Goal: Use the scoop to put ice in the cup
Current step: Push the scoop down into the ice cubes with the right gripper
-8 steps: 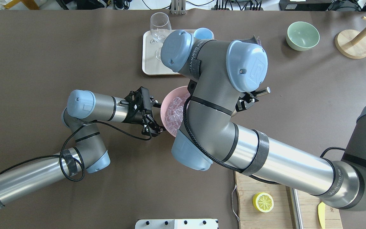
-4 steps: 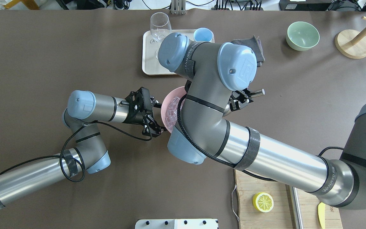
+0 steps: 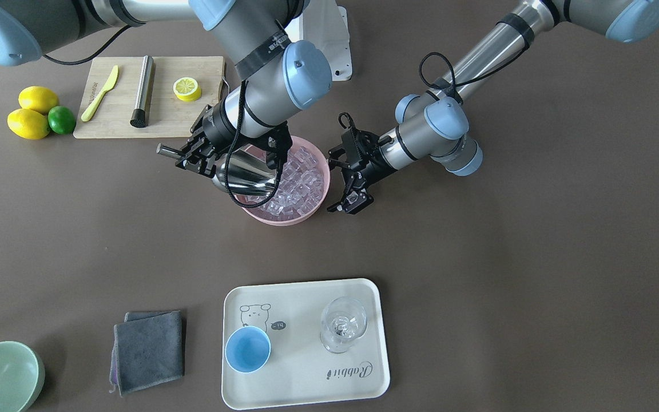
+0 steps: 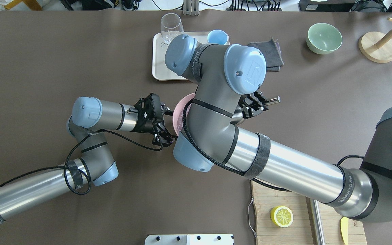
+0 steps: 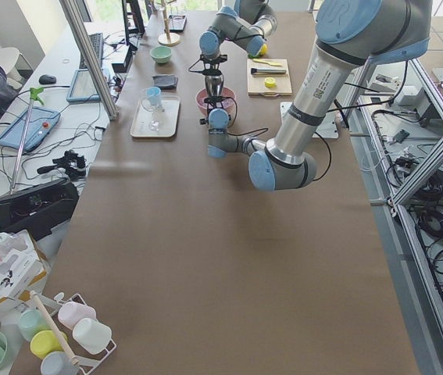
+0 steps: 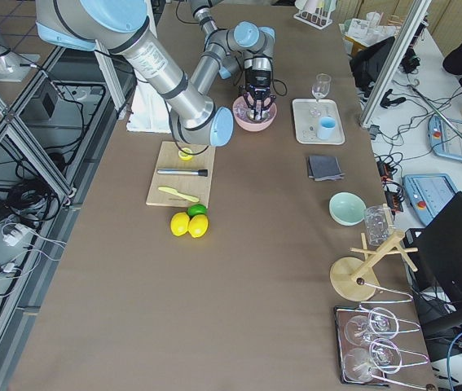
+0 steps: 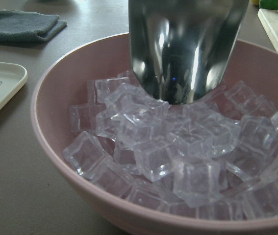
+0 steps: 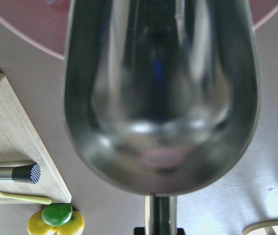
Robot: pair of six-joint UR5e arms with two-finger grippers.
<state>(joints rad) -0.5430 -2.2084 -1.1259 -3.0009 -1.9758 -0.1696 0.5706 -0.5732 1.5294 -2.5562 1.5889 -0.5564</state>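
Your right gripper (image 3: 192,157), clamped on the scoop (image 3: 249,174) by its handle, tips its mouth into the ice (image 3: 298,177) just ahead to load it, the cup (image 3: 247,349) well beyond; the left gripper (image 3: 353,201) is spread wide open.

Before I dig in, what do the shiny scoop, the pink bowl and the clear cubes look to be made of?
Shiny metal scoop: polished steel by its look, mirror reflections on its trough. Round pink bowl: matte, opaque, likely plastic or ceramic; cannot tell. Clear glassy cubes: transparent, evenly shaped; ice or acrylic.
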